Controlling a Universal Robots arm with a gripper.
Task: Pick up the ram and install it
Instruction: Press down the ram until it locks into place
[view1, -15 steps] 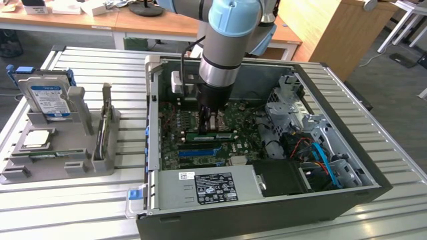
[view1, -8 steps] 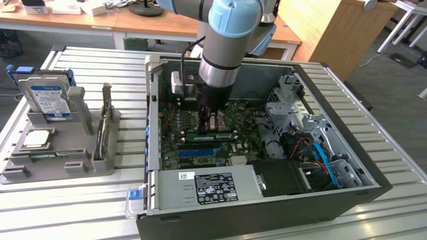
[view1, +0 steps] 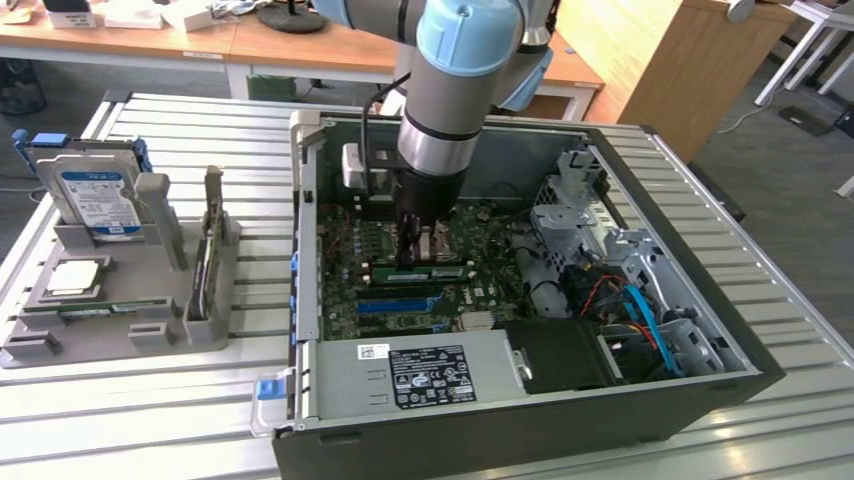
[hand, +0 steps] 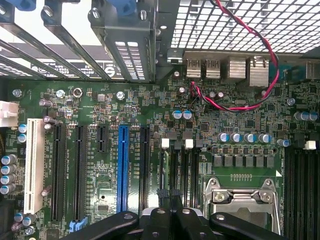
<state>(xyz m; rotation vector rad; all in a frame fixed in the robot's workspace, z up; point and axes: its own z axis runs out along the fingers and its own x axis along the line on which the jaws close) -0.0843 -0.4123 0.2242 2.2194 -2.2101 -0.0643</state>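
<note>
In the exterior view my gripper (view1: 418, 250) reaches down into the open computer case (view1: 747, 330), close over the motherboard (view1: 387, 300). A long green ram stick (view1: 424, 270) lies across the board right under the fingertips; I cannot tell whether they touch it. In the wrist view the black fingers (hand: 159, 220) meet with nothing showing between them, so my gripper (hand: 170, 196) is shut. It hangs over the black memory slots (hand: 181, 170) beside the silver CPU socket (hand: 241, 200).
A grey holder (view1: 134, 335) on the slatted table at the exterior view's left carries a blue-labelled hard drive (view1: 96, 205), a silver CPU chip (view1: 74, 278), a green stick (view1: 100, 308) and a thin upright stick (view1: 210, 250). Drive cages and cables (view1: 627, 290) crowd the case's other side.
</note>
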